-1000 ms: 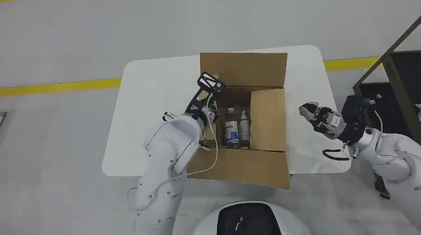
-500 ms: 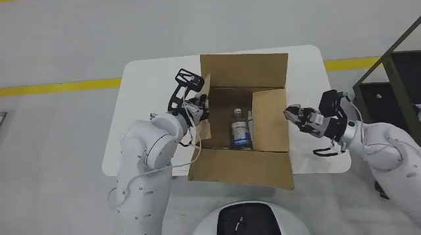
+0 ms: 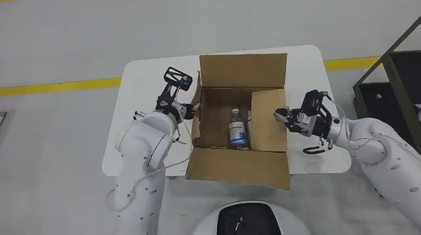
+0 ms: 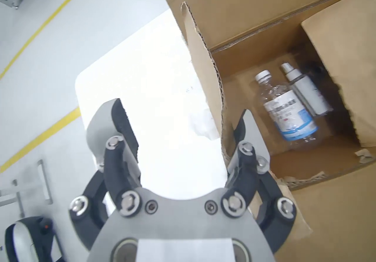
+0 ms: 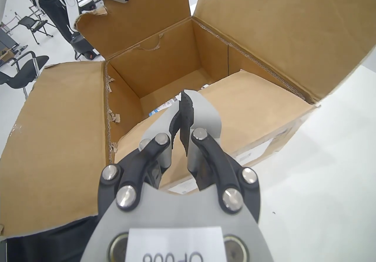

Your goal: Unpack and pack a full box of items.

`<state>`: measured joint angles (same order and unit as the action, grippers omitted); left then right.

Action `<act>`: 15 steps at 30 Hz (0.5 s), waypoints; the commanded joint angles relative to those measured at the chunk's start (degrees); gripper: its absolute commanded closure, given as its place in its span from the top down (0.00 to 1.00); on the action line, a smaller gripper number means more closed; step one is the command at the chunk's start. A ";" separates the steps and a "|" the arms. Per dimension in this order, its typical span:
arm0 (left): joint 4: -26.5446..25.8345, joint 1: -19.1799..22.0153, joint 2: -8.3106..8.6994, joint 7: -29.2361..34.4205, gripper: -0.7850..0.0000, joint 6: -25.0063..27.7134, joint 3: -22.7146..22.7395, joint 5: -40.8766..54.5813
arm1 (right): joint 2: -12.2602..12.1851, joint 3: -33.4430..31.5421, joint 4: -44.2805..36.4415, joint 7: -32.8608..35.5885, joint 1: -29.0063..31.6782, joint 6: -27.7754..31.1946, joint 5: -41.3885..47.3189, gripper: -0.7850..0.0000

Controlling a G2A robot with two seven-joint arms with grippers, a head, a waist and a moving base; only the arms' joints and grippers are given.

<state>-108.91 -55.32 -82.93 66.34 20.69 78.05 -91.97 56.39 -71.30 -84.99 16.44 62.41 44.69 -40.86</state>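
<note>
While the cardboard box [image 3: 243, 70] stands on the tabletop [image 3: 141, 120] with most flaps raised, both arms hang at its sides and neither has a grip on anything. The left end effector [image 4: 180, 112] is spread wide and empty. One finger is over bare tabletop, and the other is just beside the torn edge of the upright left flap [image 4: 202, 69]. The right end effector [image 5: 181, 110] has its fingers closed together on nothing and is poised above the right flap [image 5: 249, 104], which is folded inward over part of the opening.

Two items lie on the box floor. The clear bottle [image 4: 286, 110], white-capped with a blue and white label, rests on its side, below the left end effector and beyond the flap. The white spray bottle [image 4: 305, 90] lies just beside it on the side farther from the left end effector, next to the folded flap.

Key relation: both bottles lie with their long axes parallel to the left flap, caps pointing away from the robot. From above, the right end effector [image 3: 281, 114] looks the nearer to the clear bottle [image 3: 238, 131], but the folded flap lies between them. The left end effector [image 3: 179, 78] probably has the clearer line down. It would need to pass the flap edge and bring its fingers across the bottle's width.
</note>
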 commanded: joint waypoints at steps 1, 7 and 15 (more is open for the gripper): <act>0.04 -0.14 0.30 -0.36 1.00 0.07 -0.15 -4.99 | 0.02 0.04 0.00 -0.09 -0.02 0.16 -0.21 0.00; 2.82 -0.72 0.94 -1.55 1.00 0.46 0.29 -12.18 | 0.09 0.24 0.17 -0.28 0.05 0.36 -0.64 0.00; 5.34 -2.07 1.34 -2.75 1.00 0.02 1.71 -13.24 | 0.15 0.06 0.13 -1.03 0.42 0.30 -0.94 0.00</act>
<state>-103.73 -57.26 -81.63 63.67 20.73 79.77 -105.05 56.54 -71.20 -84.85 15.52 62.76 44.98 -41.78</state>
